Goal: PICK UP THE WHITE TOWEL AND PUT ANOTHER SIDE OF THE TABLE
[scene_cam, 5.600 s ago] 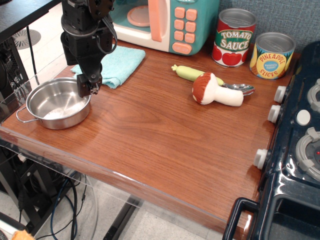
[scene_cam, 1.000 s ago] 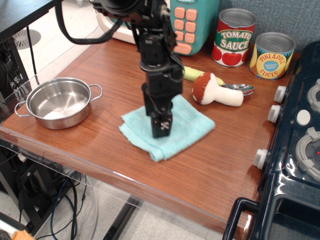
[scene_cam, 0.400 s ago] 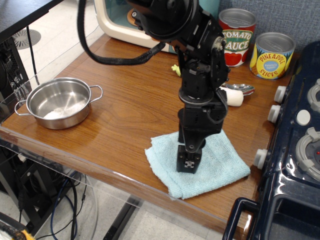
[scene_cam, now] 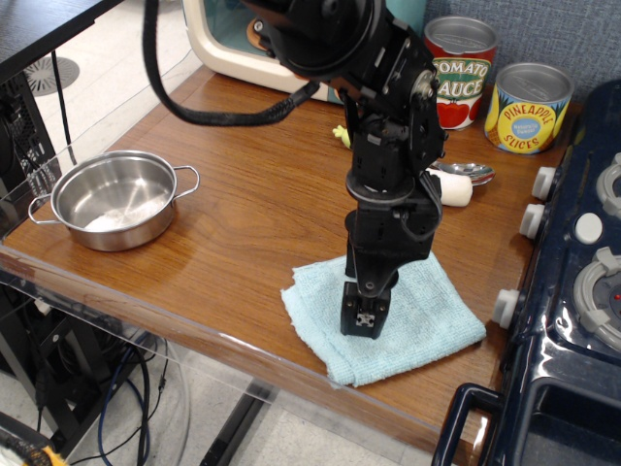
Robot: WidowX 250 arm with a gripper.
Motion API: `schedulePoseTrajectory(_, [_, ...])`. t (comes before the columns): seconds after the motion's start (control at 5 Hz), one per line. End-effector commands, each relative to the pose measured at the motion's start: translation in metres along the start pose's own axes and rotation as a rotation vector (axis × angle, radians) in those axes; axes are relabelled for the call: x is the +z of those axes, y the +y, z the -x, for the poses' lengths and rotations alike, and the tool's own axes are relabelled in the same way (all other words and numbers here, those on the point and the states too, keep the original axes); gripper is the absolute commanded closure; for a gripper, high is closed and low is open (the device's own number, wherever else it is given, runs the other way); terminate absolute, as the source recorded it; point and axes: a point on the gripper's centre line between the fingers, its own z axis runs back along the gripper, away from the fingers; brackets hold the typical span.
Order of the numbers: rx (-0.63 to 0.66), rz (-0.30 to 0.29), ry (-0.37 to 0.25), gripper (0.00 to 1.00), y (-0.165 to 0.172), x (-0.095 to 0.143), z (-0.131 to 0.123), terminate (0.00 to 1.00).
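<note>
Aqua white towel (scene_cam: 417,320) flat near table (scene_cam: 243,223) front edge; gripper (scene_cam: 364,318) planted on it, finger state unclear. Likely only release left.

1. The arm (scene_cam: 388,146) hides most of the mushroom toy (scene_cam: 451,187) and the green vegetable (scene_cam: 341,133).
2. The top edge crops the toy microwave (scene_cam: 228,44).
3. The gripper (scene_cam: 364,318) hides its own jaw gap.

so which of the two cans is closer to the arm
The tomato sauce can, the red one. It stands just right of the arm's upper part, while the yellow pineapple slices can sits farther right, next to the stove.
</note>
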Motion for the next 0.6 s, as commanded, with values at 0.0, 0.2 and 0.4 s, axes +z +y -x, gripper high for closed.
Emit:
schedulePoseTrajectory(0.0, [0.044,-0.121,-0.091,0.0,0.016,0.053,0.018,0.0])
schedulePoseTrajectory(0.2, [0.046,-0.182,-0.139,0.0,0.014,0.077,0.03,0.0])
schedulePoseTrajectory(0.4, [0.046,-0.182,-0.139,0.0,0.014,0.077,0.03,0.0])
